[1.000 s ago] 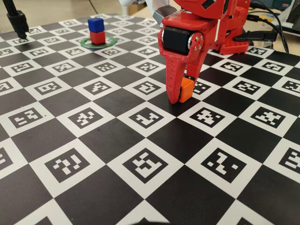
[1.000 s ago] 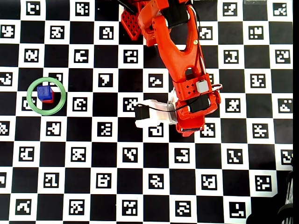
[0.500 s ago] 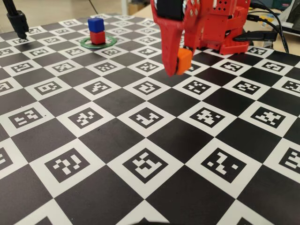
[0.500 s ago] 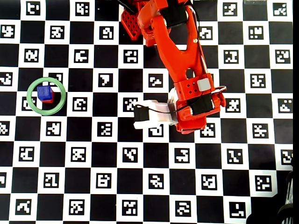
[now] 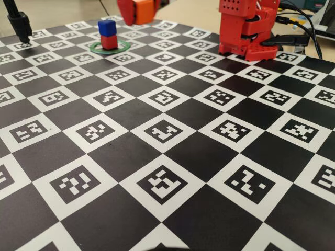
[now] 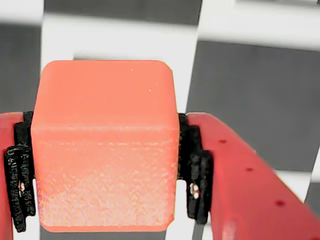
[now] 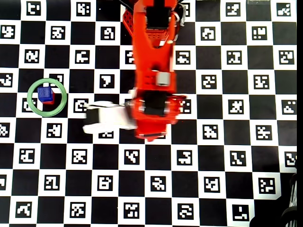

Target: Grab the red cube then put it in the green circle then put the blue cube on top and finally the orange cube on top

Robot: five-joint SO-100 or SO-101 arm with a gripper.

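Note:
The orange cube (image 6: pixel 105 145) fills the wrist view, clamped between the black pads of my gripper (image 6: pixel 102 175), which is shut on it. In the fixed view the orange cube (image 5: pixel 145 9) hangs high above the board at the top edge, held by the gripper (image 5: pixel 137 11). The blue cube (image 5: pixel 107 27) sits on the red cube (image 5: pixel 109 41) inside the green circle (image 5: pixel 111 48), to the left of the gripper. The overhead view shows the blue cube (image 7: pixel 45 93), a sliver of the red cube (image 7: pixel 51 100) and the green circle (image 7: pixel 46 112) at the left; the arm hides the orange cube there.
The board is a black-and-white checker of marker tiles (image 5: pixel 162 183). The arm's red base (image 5: pixel 246 29) stands at the back right with cables (image 5: pixel 301 23) beside it. A black stand (image 5: pixel 20 23) rises at the far left.
The gripper has lifted the orange cube high off the board and swung it left toward the stacked cubes. The blue and red cubes have stayed put.

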